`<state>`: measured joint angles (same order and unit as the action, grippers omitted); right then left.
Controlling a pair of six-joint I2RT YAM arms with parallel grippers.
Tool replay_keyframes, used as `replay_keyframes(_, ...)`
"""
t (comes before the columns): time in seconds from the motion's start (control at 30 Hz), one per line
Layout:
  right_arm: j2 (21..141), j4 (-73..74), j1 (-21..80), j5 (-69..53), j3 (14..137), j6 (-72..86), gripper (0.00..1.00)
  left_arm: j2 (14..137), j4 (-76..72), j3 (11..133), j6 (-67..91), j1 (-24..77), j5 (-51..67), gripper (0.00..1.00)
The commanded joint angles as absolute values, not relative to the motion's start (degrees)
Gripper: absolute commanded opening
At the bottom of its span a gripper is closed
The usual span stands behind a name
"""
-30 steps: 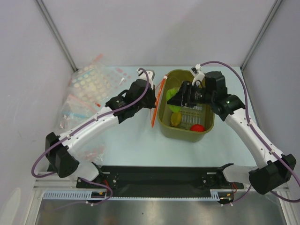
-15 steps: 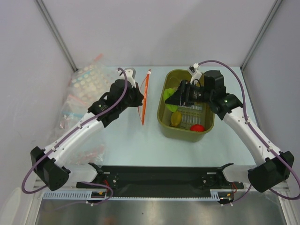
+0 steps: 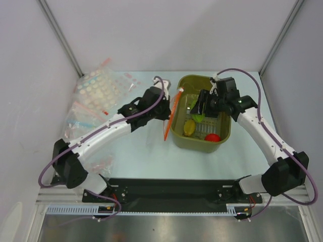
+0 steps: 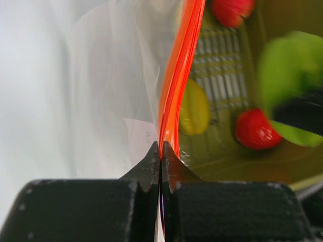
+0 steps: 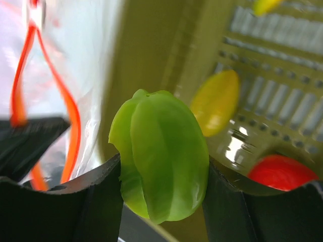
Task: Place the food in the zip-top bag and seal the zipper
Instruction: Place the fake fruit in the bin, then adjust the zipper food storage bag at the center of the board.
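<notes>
My left gripper [image 4: 161, 151] is shut on the orange-red zipper [image 4: 176, 80] of the clear zip-top bag [image 4: 116, 91], held on edge just left of the olive basket [image 3: 198, 145]. In the top view the zipper [image 3: 171, 115] slants along the basket's left rim. A little green food piece [image 5: 161, 156] sits squeezed between the fingers of my right gripper [image 5: 161, 171], over the basket's left part and close to the bag's mouth. On the basket floor lie a yellow fruit [image 3: 189, 127] and a red fruit [image 3: 212, 136]. A second red fruit [image 4: 231, 10] shows in the left wrist view.
Several other clear bags with pale dots and pink strips [image 3: 101, 91] lie heaped at the back left of the table. Grey enclosure walls stand close behind and to both sides. The black base rail [image 3: 171, 189] runs along the near edge.
The left arm swung the bag out to the left, then brought it back against the basket's left rim. The right gripper shifted slightly right over the basket, still holding the green piece.
</notes>
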<state>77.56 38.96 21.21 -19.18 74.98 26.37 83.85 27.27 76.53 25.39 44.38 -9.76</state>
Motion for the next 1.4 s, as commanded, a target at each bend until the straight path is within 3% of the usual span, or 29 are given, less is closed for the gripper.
replay_keyframes(0.0, 80.32, 45.08, 22.06, -11.17, 75.59, 22.77, 0.30, 87.97, 24.69, 81.90, 24.17, 48.25, -4.13, 0.00)
replay_keyframes(0.27, 85.60, 43.69, 22.32, -13.44, 74.00, 21.53, 0.48, 84.29, 26.02, 80.25, 23.91, 47.38, -8.88, 0.00)
replay_keyframes(0.3, 85.69, 43.16, 22.32, -14.49, 74.00, 21.53, 0.62, 83.94, 26.28, 80.24, 23.73, 47.11, -8.96, 0.00)
replay_keyframes(0.33, 85.52, 42.72, 22.41, -16.76, 74.00, 21.45, 0.70, 83.85, 26.45, 80.24, 23.73, 46.94, -8.96, 0.00)
replay_keyframes(0.4, 83.33, 39.48, 22.94, -18.36, 73.57, 21.62, 0.84, 83.76, 26.72, 80.25, 23.90, 46.85, -8.88, 0.00)
replay_keyframes(0.43, 82.28, 37.81, 23.11, -20.81, 73.22, 21.97, 0.85, 83.76, 26.81, 80.16, 24.17, 46.85, -8.35, 0.00)
replay_keyframes(0.57, 78.58, 30.60, 23.20, -26.18, 72.51, 24.17, 0.80, 83.06, 25.58, 78.93, 26.27, 46.85, -6.95, 0.00)
replay_keyframes(0.7, 77.26, 25.94, 23.38, -31.72, 72.34, 27.06, 0.56, 82.27, 24.35, 78.05, 27.25, 46.85, -6.77, 0.00)
replay_keyframes(0.73, 76.73, 25.06, 23.29, -33.56, 72.25, 27.68, 0.55, 82.18, 24.17, 77.96, 27.25, 46.85, -6.51, 0.00)
replay_keyframes(1.07, 78.57, 19.60, 23.73, -37.09, 72.33, 32.69, 0.54, 79.10, 20.13, 75.24, 27.86, 46.85, -3.08, 0.01)
replay_keyframes(1.37, 80.51, 17.05, 23.91, -39.46, 72.77, 34.37, 0.43, 78.14, 17.93, 74.00, 28.65, 46.85, -0.44, 0.00)
